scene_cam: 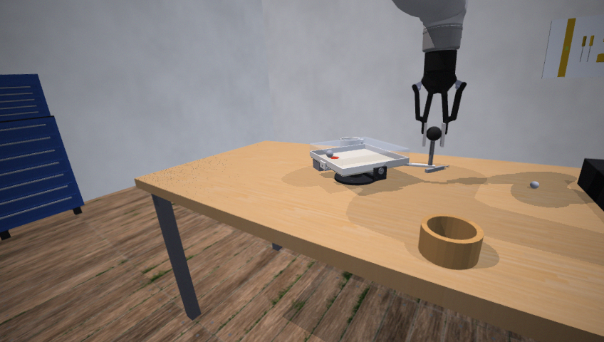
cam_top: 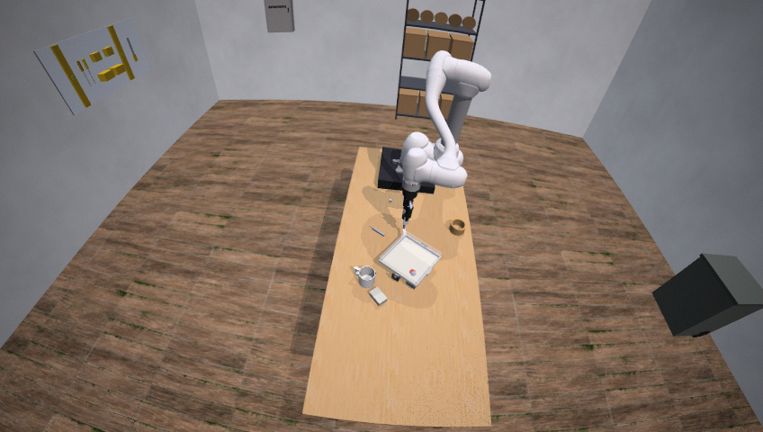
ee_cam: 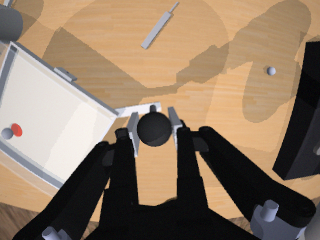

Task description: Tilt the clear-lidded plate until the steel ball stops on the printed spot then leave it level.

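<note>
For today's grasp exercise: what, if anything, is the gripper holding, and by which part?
The gripper is shut on the black ball knob topping the upright lever beside the plate, one finger on each side of the knob.

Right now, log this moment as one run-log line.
gripper: shut on black knob | steel ball: beside red spot, not on it | plate: slightly tilted | loose ball: apart on table

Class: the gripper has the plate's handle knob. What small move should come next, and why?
Probably a slight tilt of the black knob, held by the gripper, to nudge the steel ball toward the red spot: the ball rests just beside the spot, not centred on it.
</note>
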Tool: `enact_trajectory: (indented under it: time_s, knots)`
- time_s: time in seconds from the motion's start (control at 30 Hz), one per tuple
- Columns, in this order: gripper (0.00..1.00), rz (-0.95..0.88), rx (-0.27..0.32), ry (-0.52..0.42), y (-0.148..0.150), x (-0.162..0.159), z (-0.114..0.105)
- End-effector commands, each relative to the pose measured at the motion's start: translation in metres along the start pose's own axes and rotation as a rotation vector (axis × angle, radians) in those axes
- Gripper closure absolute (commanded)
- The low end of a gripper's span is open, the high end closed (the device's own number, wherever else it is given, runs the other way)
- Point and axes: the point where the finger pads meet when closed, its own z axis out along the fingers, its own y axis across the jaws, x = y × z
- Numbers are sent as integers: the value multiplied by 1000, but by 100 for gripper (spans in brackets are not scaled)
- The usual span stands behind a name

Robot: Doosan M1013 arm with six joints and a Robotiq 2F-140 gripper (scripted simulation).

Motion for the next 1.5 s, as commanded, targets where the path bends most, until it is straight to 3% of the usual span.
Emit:
enact_trajectory:
  time_s: [0.0,1.47]
  knots:
    - [100,0,-1,0,0,0,0]
    - [100,0,-1,0,0,0,-1]
